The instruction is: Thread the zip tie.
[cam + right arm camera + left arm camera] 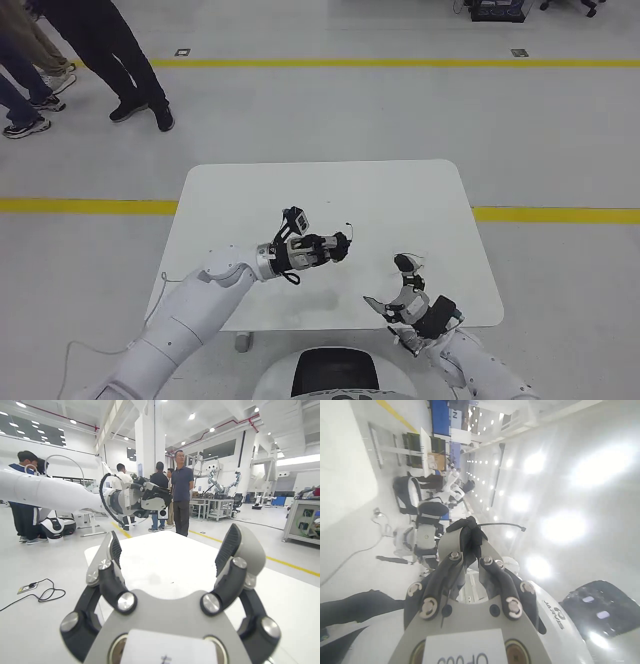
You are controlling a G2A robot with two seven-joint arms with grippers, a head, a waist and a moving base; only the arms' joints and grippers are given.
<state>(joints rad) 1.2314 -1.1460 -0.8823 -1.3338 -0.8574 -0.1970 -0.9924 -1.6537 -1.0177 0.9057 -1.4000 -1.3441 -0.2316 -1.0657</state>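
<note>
Right tool (173, 532) spread over white table (420, 200); left tool (470, 535) pinching zip tie (501, 523).

The zip tie (500, 523) runs into the closed fingers of the left hand (470, 532), and the stretch pinched between the black pads is hidden, so how much of the strap lies inside the grip cannot be told. In the top view it is a hair-thin curve, too small to tell whether it forms a loop.
</note>
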